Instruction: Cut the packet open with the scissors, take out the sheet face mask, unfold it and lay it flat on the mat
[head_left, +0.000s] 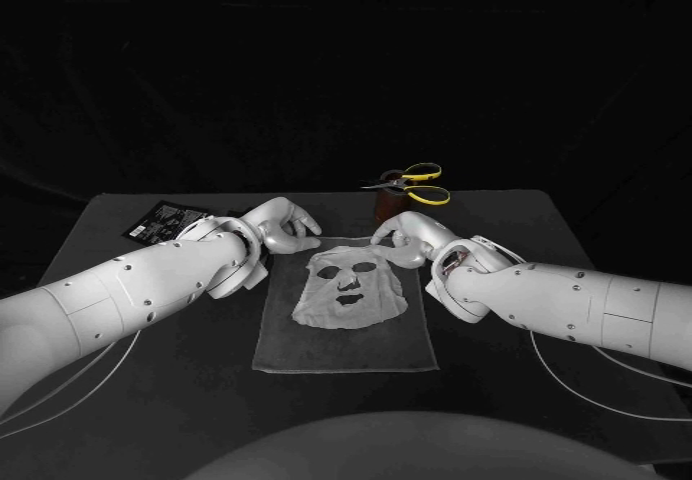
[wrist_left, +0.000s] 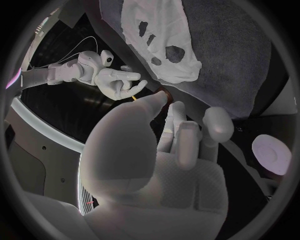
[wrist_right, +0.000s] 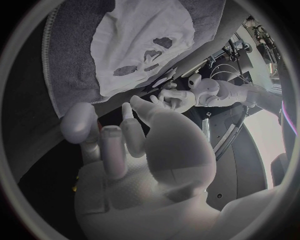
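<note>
Already flat: mask (head_left: 346, 288) lies unfolded on mat (head_left: 284, 342). Left hand (head_left: 283, 222) and right hand (head_left: 408, 236) sit at its far edge, fingers apart, empty. Judged final step; next move calls for smoothing any wrinkles, then withdrawing.

head: above, facing down | left hand (wrist_left: 161, 161), right hand (wrist_right: 145, 160): wrist cams close behind | shared: face mask (head_left: 320, 300)
</note>
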